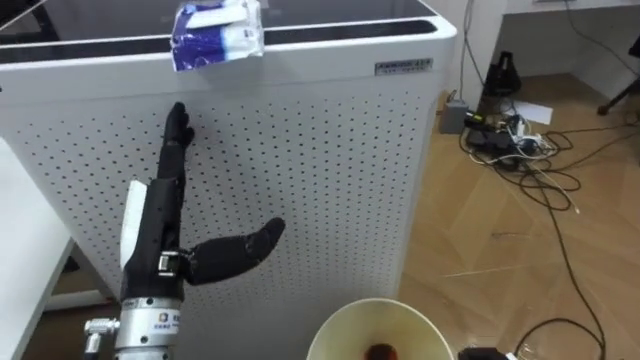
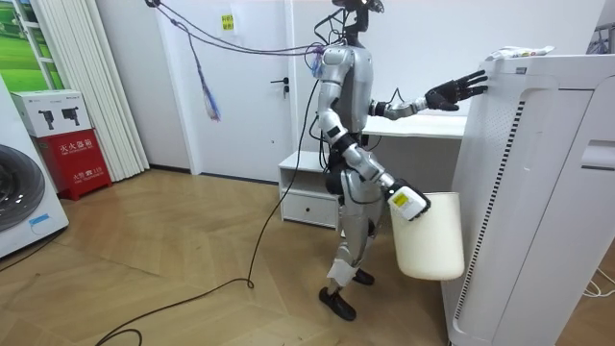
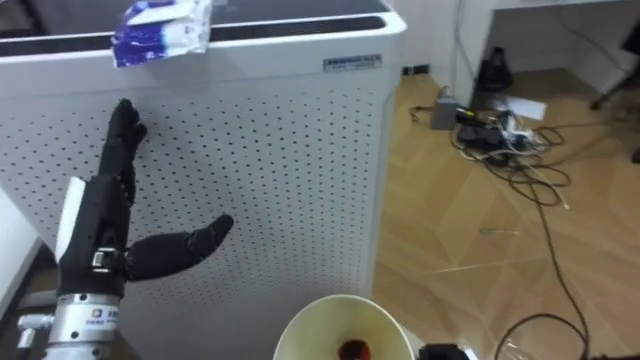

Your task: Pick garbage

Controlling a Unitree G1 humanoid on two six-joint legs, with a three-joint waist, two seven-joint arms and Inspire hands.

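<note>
One crumpled blue-white packet (image 1: 217, 33) | atop perforated cabinet (image 1: 320, 170) | left hand (image 1: 158, 228) outstretched below

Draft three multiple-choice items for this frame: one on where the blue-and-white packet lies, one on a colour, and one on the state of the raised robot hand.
1. Where does the packet lie?
A. On the top edge of the perforated cabinet
B. On the floor
C. In a drawer

2. What colour is the bin at the bottom of the eye views?
A. Black
B. Creamy white
C. Green

3. What is the state of the left robot hand?
A. Closed round the packet
B. Curled into an empty fist
C. Open, with the fingers straight

Answers:
1 A: the packet rests on the cabinet's top rim.
2 B: the bin's rim and wall are pale cream in both the eye views and the room view.
3 C: the fingers point upward in front of the perforated panel with the thumb spread, below the packet and apart from it.
</note>
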